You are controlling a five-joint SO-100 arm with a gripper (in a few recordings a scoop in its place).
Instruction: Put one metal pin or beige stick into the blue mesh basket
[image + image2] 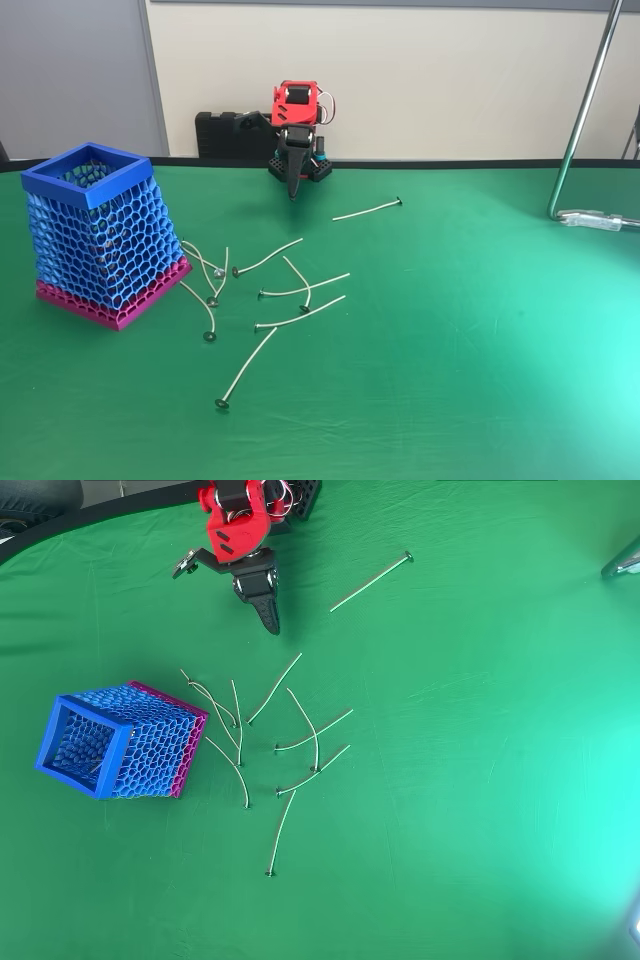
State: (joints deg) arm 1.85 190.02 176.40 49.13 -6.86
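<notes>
Jaws look pressed together on the gripper (292, 190), holding nothing, at the far side of the table (480, 380). Sticks (300, 745) lie scattered right of the basket (90, 172).

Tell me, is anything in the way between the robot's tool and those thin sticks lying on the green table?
Nothing visible is. The tool hangs near the back of the table, and bare green cloth lies between it and the nearest stick. The basket stands off to the left in the overhead view, beside the sticks, not in between.
</notes>
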